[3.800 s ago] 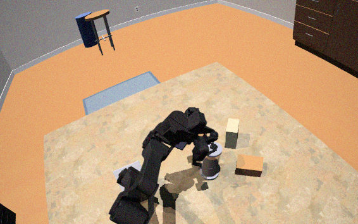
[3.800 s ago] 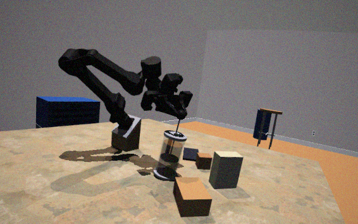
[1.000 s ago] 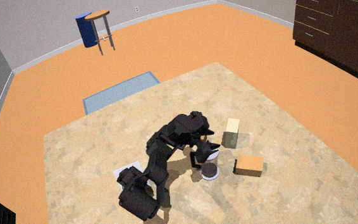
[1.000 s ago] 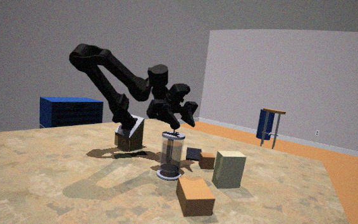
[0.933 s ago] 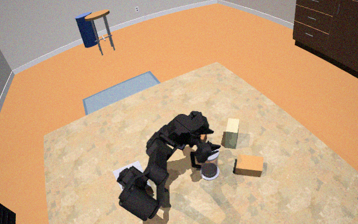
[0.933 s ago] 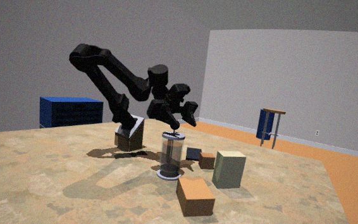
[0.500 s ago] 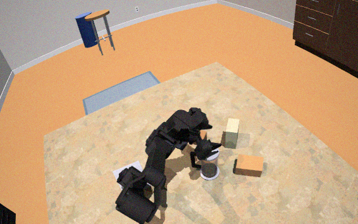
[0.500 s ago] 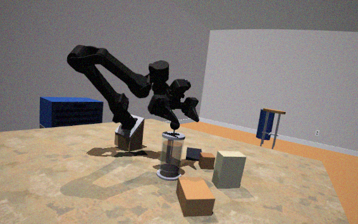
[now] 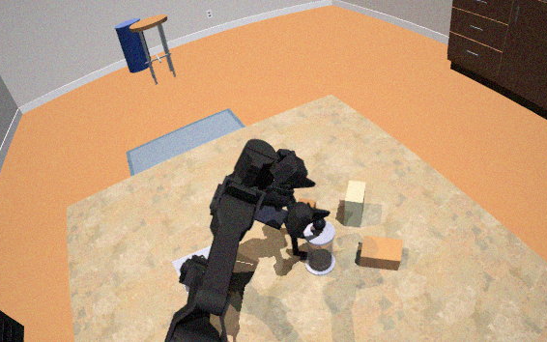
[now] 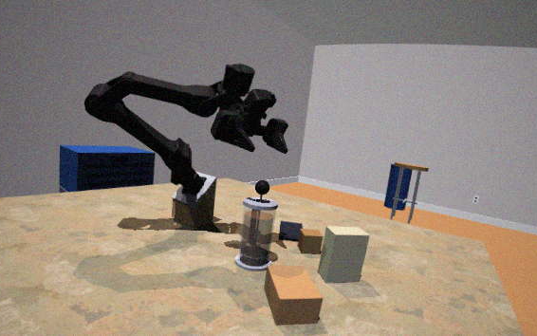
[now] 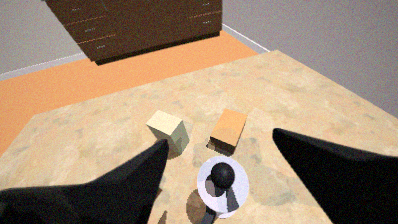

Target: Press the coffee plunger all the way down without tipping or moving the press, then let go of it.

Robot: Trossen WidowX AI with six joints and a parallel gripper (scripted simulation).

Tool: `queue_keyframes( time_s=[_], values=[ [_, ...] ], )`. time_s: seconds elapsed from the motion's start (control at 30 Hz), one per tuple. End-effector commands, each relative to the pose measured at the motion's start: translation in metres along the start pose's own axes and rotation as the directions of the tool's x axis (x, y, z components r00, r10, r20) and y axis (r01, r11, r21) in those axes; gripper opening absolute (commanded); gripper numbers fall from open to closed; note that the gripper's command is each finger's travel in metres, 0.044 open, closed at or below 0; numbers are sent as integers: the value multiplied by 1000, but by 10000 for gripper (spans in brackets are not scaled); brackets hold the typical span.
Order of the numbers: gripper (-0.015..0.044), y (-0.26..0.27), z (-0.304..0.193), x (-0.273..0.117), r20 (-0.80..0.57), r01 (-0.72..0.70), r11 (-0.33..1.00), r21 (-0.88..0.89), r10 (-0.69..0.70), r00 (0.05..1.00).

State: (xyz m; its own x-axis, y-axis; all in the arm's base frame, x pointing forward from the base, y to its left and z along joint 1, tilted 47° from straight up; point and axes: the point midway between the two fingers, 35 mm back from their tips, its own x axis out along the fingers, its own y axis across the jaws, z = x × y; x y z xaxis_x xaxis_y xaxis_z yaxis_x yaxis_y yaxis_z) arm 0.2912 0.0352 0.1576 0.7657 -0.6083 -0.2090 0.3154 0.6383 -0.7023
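Observation:
The coffee press [image 9: 327, 245] [image 10: 256, 233] stands upright on the table, a clear cylinder with a pale lid and base and dark contents at the bottom. Its black plunger knob [image 9: 319, 224] [image 10: 262, 187] [image 11: 222, 175] sits a little above the lid, with a short piece of rod showing between them. My gripper [image 9: 320, 198] [image 10: 269, 151] [image 11: 219, 138] is wide open and empty. It hangs above the knob, clear of it, with the fingers apart. Nothing touches the press in these views.
An orange block [image 9: 381, 251] [image 10: 294, 285] [image 11: 230, 127] and a taller cream block [image 9: 355, 193] [image 10: 343, 256] [image 11: 167, 125] stand near the press. A small brown block [image 10: 310, 241] and a dark blue block [image 10: 290, 230] [image 9: 271, 217] lie behind it in the exterior view.

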Motion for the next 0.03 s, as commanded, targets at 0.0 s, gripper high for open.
queue_keyframes(
  time_s=[0.0],
  values=[
    [440, -3, 2, -3, 1, 7, 1000, 3, -7, 1000]
  ],
)
